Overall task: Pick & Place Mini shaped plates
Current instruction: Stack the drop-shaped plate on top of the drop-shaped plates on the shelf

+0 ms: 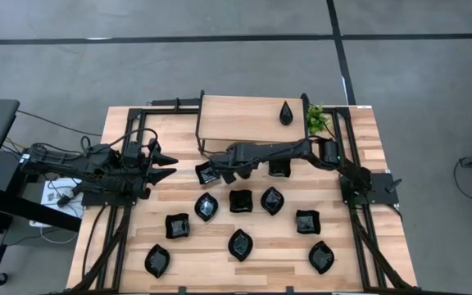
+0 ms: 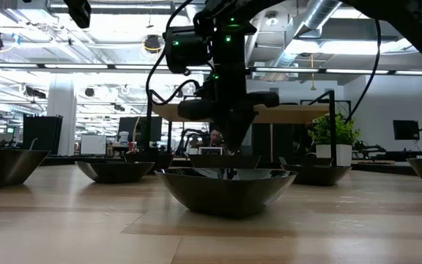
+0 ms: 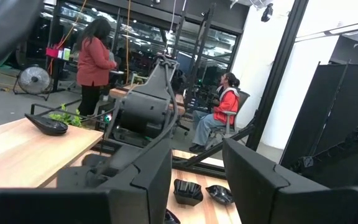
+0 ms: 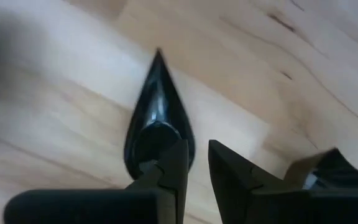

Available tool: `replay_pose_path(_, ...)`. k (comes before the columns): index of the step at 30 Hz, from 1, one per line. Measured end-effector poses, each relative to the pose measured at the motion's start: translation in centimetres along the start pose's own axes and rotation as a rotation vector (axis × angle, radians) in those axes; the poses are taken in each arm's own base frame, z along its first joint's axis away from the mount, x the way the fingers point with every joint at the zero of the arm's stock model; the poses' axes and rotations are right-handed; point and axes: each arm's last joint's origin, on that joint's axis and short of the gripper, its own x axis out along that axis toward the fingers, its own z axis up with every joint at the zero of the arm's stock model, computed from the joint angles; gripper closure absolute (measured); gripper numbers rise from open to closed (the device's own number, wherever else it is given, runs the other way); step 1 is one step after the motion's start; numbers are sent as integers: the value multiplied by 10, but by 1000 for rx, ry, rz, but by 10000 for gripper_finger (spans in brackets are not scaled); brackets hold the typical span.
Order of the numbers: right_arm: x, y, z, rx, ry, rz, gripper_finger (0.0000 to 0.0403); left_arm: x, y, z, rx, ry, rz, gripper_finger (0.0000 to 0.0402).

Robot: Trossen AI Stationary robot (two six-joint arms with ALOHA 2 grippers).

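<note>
Several glossy black mini shaped plates (image 1: 241,201) lie spread over the wooden table (image 1: 359,270), each resting on its underside. One teardrop plate (image 1: 287,113) rests on the raised shelf (image 1: 236,119) at the far side. My right gripper (image 4: 199,165) reaches in from the right to just in front of the shelf and is shut on another teardrop plate (image 4: 157,118). My left gripper (image 1: 169,165) hangs open over the table's left part, its fingers (image 3: 135,186) holding nothing. My right gripper holds the teardrop plate by the rim at its wide round end (image 4: 188,146). One finger (image 4: 173,165) stands over the hollow and the other (image 4: 229,171) outside it. The fingers come steeply from above. The pointed tip (image 4: 158,56) sticks out away from them.
A small green plant (image 1: 316,120) stands at the shelf's right end. A square plate (image 1: 207,172) lies just left of my right gripper. In the low view a plate (image 2: 226,191) sits close in front. Two people (image 3: 95,62) are in the room beyond the table.
</note>
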Motion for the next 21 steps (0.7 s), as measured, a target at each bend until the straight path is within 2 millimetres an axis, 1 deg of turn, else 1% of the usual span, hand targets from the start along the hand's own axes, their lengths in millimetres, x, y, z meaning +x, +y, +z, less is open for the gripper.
replay_pose_path(6, 2, -1, 2, -166, 17, 15, 344, 0, 0, 0, 0, -4, -1, 257)
replay_pose_path(12, 5, -5, 1, -231, 61, 1, 344, 0, 0, 1, -2, -12, -2, 257)
replay_pose_path(21, 4, -2, 0, -343, 69, 37, 344, 0, -1, 3, -13, -30, -6, 257)
